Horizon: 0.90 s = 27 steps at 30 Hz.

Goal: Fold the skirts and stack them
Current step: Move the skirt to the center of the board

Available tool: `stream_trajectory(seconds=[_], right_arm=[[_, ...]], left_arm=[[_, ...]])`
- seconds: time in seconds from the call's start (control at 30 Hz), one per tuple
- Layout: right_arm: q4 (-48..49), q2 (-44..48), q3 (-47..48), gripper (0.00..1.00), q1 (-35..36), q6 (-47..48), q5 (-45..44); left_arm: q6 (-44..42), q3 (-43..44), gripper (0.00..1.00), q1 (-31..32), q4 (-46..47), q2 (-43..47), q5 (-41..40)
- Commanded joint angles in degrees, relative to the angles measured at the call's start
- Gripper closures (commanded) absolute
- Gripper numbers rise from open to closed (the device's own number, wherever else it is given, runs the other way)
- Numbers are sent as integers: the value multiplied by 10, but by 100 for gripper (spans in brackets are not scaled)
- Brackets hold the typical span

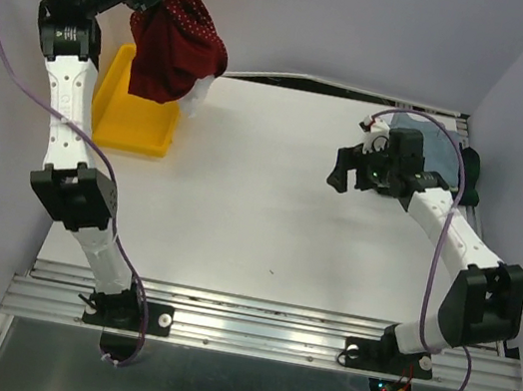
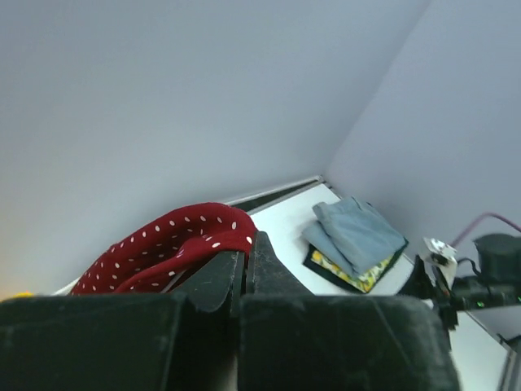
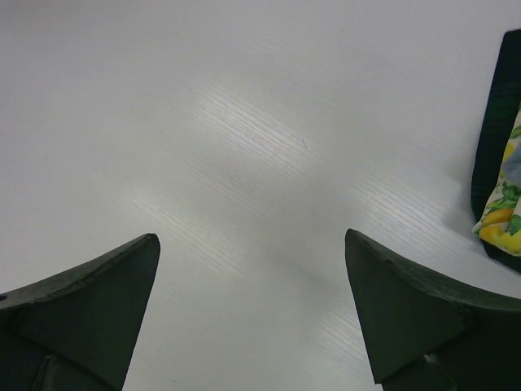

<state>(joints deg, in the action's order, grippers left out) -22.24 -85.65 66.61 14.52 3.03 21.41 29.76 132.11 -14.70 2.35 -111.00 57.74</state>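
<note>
The left hand point(image 2: 247, 265) is clamped on the dark red skirt point(image 1: 175, 44), white-dotted, hanging bunched; the right hand point(image 3: 252, 277) gapes apart.

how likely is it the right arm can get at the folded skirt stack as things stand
Probably yes. The right gripper is open and empty, and the folded skirt stack lies just beside it with nothing between. The left gripper holds the red skirt far to the other side.

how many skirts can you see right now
4. A dark red dotted skirt hangs from the shut left gripper. Three lie stacked at the table's far right: light blue on top, yellow-green patterned beneath, dark green at bottom. More could hide inside the stack.
</note>
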Motion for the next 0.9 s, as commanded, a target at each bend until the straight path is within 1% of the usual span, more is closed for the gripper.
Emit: stream_trajectory(seconds=[0.0, 0.03, 0.07, 0.13, 0.17, 0.27, 0.3, 0.37, 0.4, 0.43, 0.47, 0.53, 0.57, 0.63, 0.67, 0.73, 0.77, 0.83, 0.87], right_arm=[[15, 37, 46, 0, -4, 18, 33], [16, 41, 47, 1, -4, 21, 36], [18, 48, 48, 1, -4, 22, 50], [18, 56, 46, 2, -4, 30, 72], [16, 60, 41, 3, -4, 34, 100], [3, 72, 28, 6, -4, 46, 150], [-2, 72, 23, 7, -4, 46, 184], [-7, 79, -2, 7, 3, 48, 219], [-5, 81, -12, 8, 15, 49, 225], [-3, 86, -33, 6, 22, 48, 228], [3, 87, -45, 5, 30, 44, 220], [26, 87, -74, 3, 48, 41, 208], [47, 81, -82, 3, 55, 40, 186], [70, 70, -96, 2, 65, 37, 162], [81, 62, -98, 2, 71, 35, 153], [104, 36, -97, 2, 71, 30, 121], [108, 18, -89, 3, 71, 32, 112], [105, 3, -76, 6, 71, 37, 105], [100, -2, -70, 6, 71, 33, 99]], left_arm=[[6, -111, 100, 28, 34, 110, 47], [0, -138, 100, 34, 33, 129, 46], [-14, -196, 100, 44, 31, 167, 41], [-25, -256, 100, 57, 30, 204, 40], [-38, -312, 100, 64, 27, 237, 42], [-58, -397, 100, 100, 14, 297, 31], [-61, -451, 100, 109, 13, 310, 24], [-63, -501, 100, 142, 13, 337, 5], [-64, -538, 100, 156, 13, 342, -2], [-68, -551, 100, 189, 13, 345, -19], [-68, -575, 100, 200, 16, 345, -28], [-52, -599, 100, 218, 36, 335, -37], [-31, -615, 100, 231, 59, 314, -39], [-20, -616, 100, 241, 78, 284, -46], [-22, -611, 100, 248, 80, 251, -52], [-25, -586, 100, 252, 91, 216, -56], [-28, -567, 100, 252, 96, 183, -52], [-44, -550, 100, 254, 94, 158, -32], [-66, -543, 100, 255, 65, 151, -34]])
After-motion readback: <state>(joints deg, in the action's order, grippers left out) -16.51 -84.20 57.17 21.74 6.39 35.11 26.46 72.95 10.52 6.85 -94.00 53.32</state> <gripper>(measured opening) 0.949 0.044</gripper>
